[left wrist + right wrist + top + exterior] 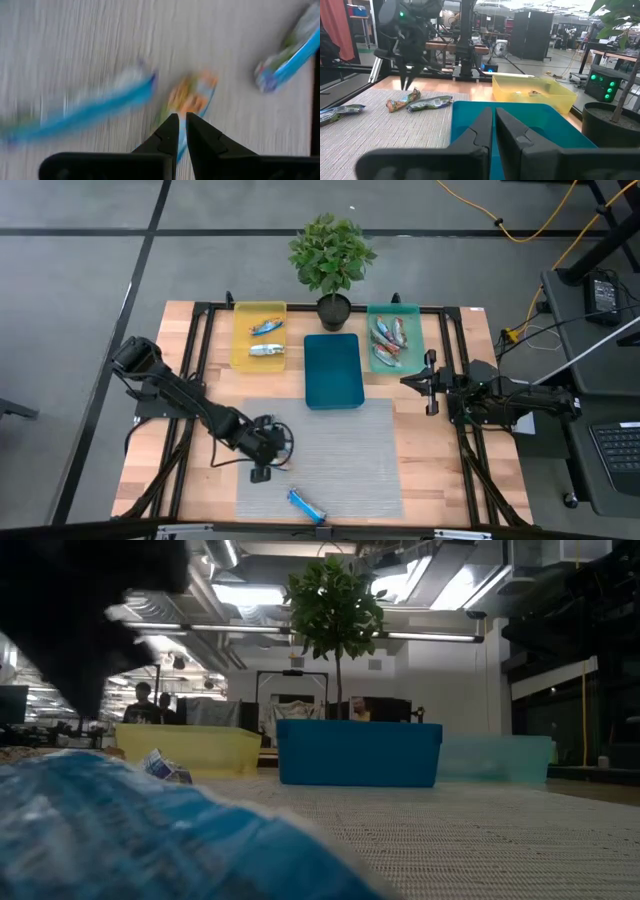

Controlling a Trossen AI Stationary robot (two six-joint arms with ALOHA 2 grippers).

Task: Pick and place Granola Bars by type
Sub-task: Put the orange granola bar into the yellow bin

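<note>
Left gripper (262, 446) hangs over the near left part of the grey mat (350, 450), fingers pointing down. In its wrist view I see the two fingers (169, 131) drawn almost together, only a thin slit between them and nothing pinched. Just beyond the tips lies an orange-and-green bar (192, 95) on the mat; from the right wrist view the tips stand just above that same bar (402, 102), not touching it as far as I can tell. A second wrapped bar (430, 103) lies near it, and a third (340, 112) sits farther off on the mat. In the high view I can pick out one bright blue bar (306, 505) near the mat's front edge, apart from the gripper.

Two silvery-blue bars (266, 338) lie in the yellow tray (240, 355) at the back left. Several red-orange bars (386, 340) lie in the teal tray (415, 320) at the back right. Between them, nearer the mat, sits the blue tray (333, 370), with a potted plant (332, 255) behind it.

Right gripper (412, 383) waits just beside the blue tray's right edge, its fingers (482, 131) pressed close together on nothing. From table height a blurred blue wrapper (150, 840) fills the foreground.
</note>
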